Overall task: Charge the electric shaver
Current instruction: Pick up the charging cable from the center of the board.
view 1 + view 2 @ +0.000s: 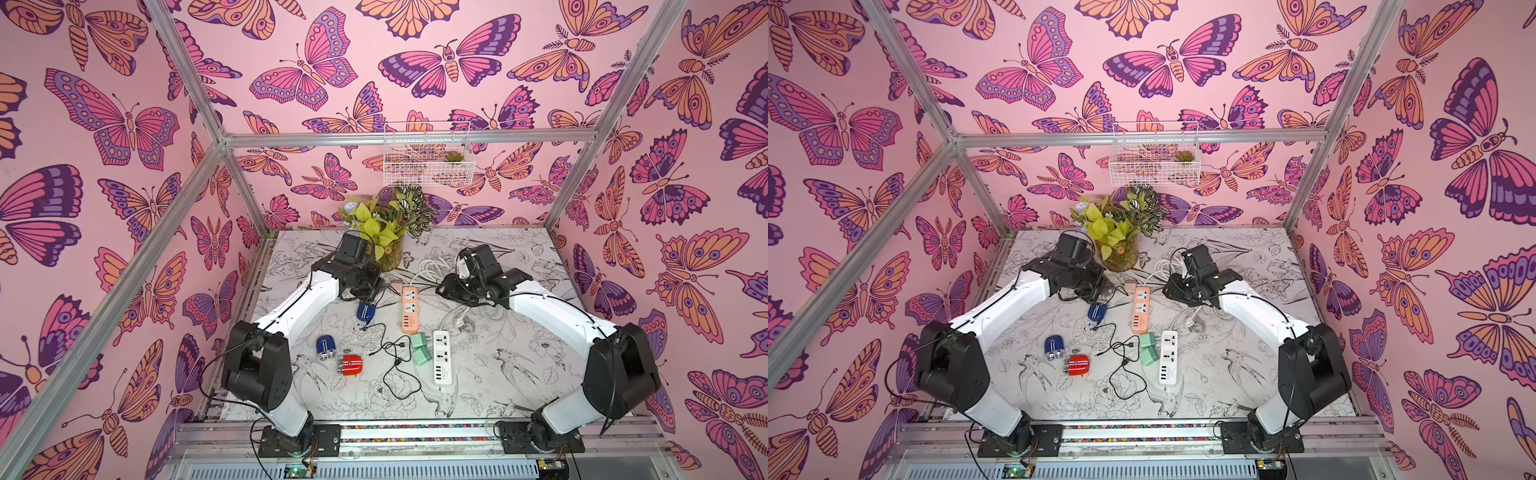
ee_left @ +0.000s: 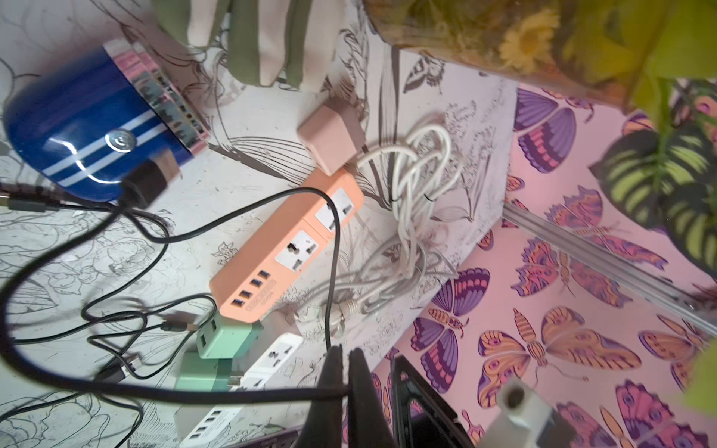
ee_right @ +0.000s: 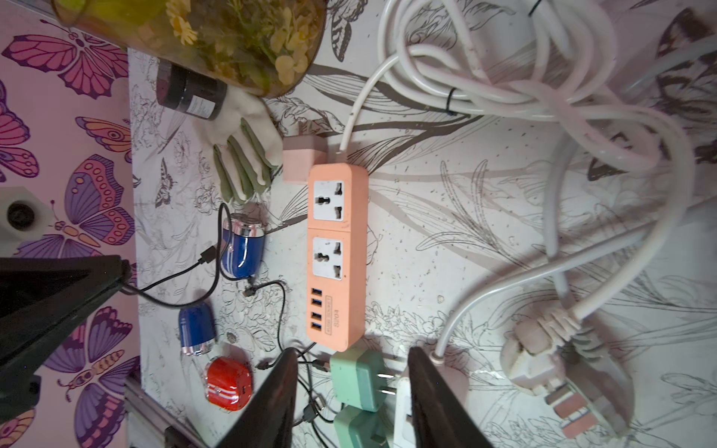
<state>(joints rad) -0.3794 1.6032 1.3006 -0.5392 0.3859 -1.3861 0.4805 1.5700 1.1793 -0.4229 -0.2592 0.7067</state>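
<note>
Left tool (image 2: 345, 357) tight on the black cable (image 2: 271, 395); right tool (image 3: 353, 357) partly spread, empty, near the orange strip (image 3: 337, 252).

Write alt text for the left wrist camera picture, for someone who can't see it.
The left pincer is shut on a black cable that loops round to a blue shaver. An orange power strip lies on the table nearby, green adapters at its end.

The label on the orange power strip (image 3: 336, 248) seems to read "S204".
</note>
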